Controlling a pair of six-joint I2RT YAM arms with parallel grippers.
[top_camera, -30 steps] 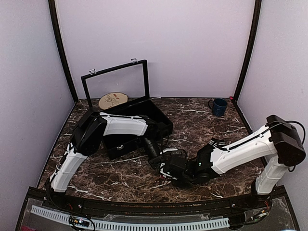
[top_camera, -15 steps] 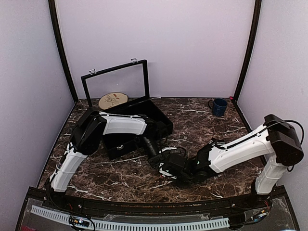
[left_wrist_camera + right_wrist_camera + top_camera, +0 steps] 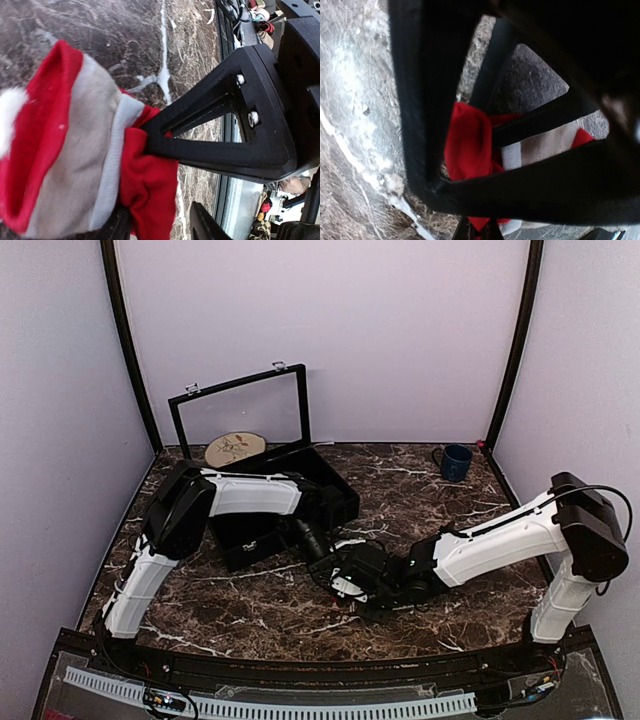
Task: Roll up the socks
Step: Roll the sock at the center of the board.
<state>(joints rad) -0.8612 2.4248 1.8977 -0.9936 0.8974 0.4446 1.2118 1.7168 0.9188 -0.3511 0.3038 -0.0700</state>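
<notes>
**Marble bench hosts a two-arm tussle over one red sock**

Dark veined marble covers the bench [image 3: 250,615], walled in pale lilac. The left arm [image 3: 245,498] and the right arm [image 3: 500,545] both reach to its middle, where their tips meet near the front. Behind the left arm stands an open black case [image 3: 300,475] with its lid raised. A round plate [image 3: 236,448] with a drawing on it rests at the back, and a blue mug [image 3: 456,462] sits far right.

The sock [image 3: 65,150] hangs bunched between the two wrists, just above the stone. It is red with a grey-white band and a white tuft. No black sock can be picked out.

Red cloth lies between the left fingers [image 3: 328,565] at the bottom of the left wrist view, but whether they clamp it cannot be told. One of the right fingers [image 3: 352,582] presses its tip into a red fold. Its partner is hidden, so that grip cannot be told either.

The roll looks to be only partly made, with the fabric gathered but loose. The next move likely calls for one side to pin the bundle while the other turns the cuff over it.

No brand or lettering is legible, and a small white mark on the case is too small to read.
</notes>
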